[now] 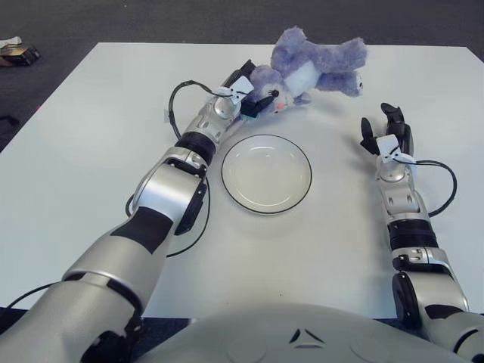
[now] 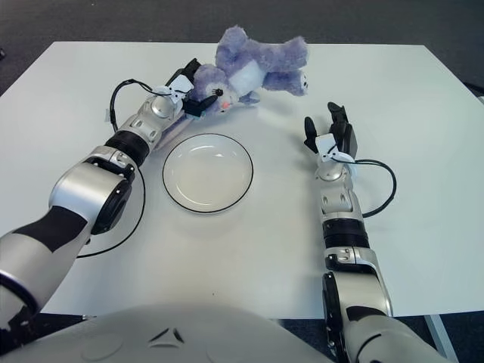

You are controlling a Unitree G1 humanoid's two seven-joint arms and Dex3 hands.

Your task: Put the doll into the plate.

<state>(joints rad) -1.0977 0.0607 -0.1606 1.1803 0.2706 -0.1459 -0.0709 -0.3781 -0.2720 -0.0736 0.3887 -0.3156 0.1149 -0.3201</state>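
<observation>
Left eye view: purple plush doll [image 1: 311,64] is held just above the white table [image 1: 91,151] at the far side, just beyond the black-rimmed plate [image 1: 266,173], not in it. Left hand [image 1: 243,97] reaches past the plate's far-left rim, fingers closed on the doll's head. Right hand [image 1: 387,136] shows right of the plate, well apart from the doll, fingers spread, holding nothing; black cable [image 1: 178,102] loops beside the left wrist.
</observation>
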